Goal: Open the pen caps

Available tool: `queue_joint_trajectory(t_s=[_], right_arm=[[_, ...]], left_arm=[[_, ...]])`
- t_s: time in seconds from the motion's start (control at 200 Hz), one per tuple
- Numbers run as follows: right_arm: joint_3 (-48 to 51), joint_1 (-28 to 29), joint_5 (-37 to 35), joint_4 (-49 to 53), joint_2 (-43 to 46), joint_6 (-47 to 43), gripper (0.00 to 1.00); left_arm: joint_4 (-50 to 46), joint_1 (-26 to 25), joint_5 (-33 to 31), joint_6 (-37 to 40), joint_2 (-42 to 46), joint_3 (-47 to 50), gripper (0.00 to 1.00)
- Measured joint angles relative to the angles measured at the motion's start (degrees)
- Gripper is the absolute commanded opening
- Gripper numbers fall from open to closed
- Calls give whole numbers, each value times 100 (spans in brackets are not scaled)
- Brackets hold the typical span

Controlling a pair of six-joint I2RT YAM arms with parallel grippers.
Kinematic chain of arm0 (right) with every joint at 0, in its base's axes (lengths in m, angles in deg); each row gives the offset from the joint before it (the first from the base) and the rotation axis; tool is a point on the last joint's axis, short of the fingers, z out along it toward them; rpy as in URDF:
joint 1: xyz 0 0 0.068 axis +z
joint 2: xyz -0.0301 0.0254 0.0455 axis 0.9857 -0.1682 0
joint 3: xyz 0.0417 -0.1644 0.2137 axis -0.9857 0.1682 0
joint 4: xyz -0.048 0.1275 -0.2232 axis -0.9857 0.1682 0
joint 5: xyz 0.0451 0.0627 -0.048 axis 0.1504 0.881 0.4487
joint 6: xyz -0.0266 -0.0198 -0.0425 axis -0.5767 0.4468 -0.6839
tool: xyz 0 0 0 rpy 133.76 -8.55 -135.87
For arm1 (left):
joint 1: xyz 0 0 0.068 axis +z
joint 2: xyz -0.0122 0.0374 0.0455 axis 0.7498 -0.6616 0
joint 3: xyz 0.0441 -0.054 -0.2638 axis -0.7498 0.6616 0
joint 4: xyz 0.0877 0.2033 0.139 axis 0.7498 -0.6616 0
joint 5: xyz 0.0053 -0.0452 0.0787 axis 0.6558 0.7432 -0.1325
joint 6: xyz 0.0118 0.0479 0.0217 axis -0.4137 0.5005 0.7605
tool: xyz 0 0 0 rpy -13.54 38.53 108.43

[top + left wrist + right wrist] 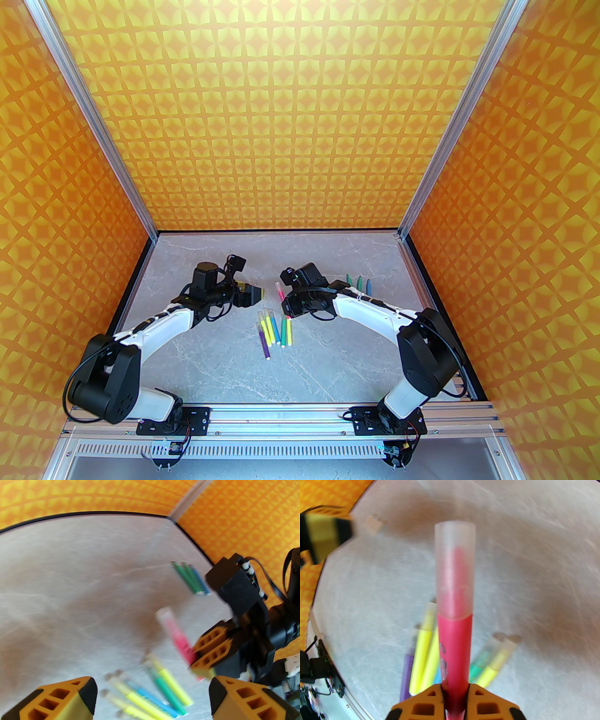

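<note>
The grey table (pixel 225 370) is carrying two arms bolted at its near edge. The left gripper (pixel 251 294) is hovering left of the surface's centre, jaws spread wide and holding nothing. The right gripper (pixel 455 698) is pinching one pink pen (pixel 454 648) just above the centre, its clear cap (pixel 455 569) still on. Six capped pens (pixel 276 333) are lying clustered at the centre. Three green and blue pens (pixel 359 282) are lying side by side toward the far right corner.

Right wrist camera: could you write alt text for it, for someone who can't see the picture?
The right gripper is shut on a pink-red pen that points away from the camera, its translucent cap still on. Behind it, blurred, other pens in yellow, purple and green lie clustered on the grey marbled table.
</note>
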Motion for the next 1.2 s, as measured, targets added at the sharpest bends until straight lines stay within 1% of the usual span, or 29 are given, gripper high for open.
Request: queue_joint_trajectory(t_s=[0.165, 0.435, 0.77, 1.01, 1.2], right_arm=[[192, 0, 361, -446, 278, -127, 0], [391, 0, 743, -905, 457, -210, 0], [619, 4, 909, -1167, 605, -262, 0], [688, 4, 905, -1270, 748, -278, 0], [782, 4, 905, -1335, 804, -278, 0]], left_arm=[[282, -66, 404, -350, -269, -188, 76], [581, -157, 723, -717, -444, -330, 69], [776, -271, 977, -986, -586, -490, 52], [835, -297, 1071, -1069, -586, -492, 36], [855, -310, 1115, -1088, -586, -494, 31]])
